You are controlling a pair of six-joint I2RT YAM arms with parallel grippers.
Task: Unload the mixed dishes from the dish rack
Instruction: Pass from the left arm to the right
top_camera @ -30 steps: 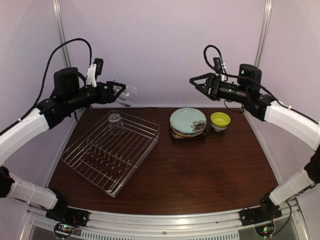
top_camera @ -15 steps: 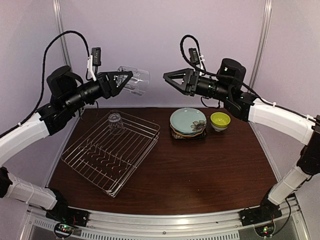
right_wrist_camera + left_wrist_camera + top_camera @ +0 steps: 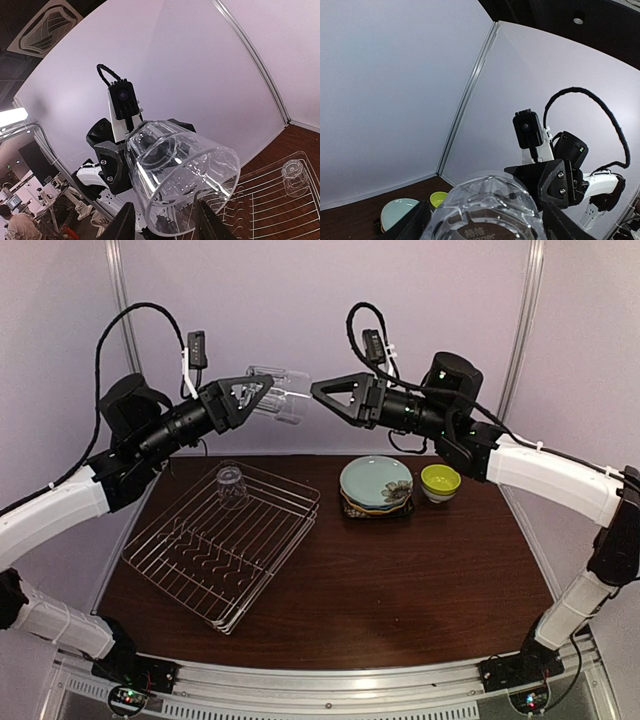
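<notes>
Currently the clear glass (image 3: 277, 398) is hanging in the air well above the far edge of the tabletop (image 3: 420, 580). It is lying on its side with its mouth facing the right arm. The left gripper (image 3: 252, 397) is clamping it at the base end. Its two fingers (image 3: 412, 226) are spread wide and pressing against opposite sides of the wall, with the glass sitting between them. The right gripper (image 3: 316, 392) is meeting the glass at its rim. Seen from the right wrist camera, its fingers (image 3: 123, 225) are standing partly apart at the lower edge of the mouth. Whether they are pinching the rim or only flanking it I cannot tell.

Down below, the dish rack (image 3: 215, 550) is sitting on the left half of the tabletop, turned askew to its edges. A second glass (image 3: 231, 485) is standing upside down in the rack's far corner. Right of the rack, near the far edge, a stack of plates (image 3: 375, 510) is resting with the pale teal flower-marked plate (image 3: 372, 478) lying on top. The lime-green bowl (image 3: 440, 482) is sitting upright just beside the stack, on its right. Both arms are reaching inward from the sides, their grippers facing each other over the far edge.
</notes>
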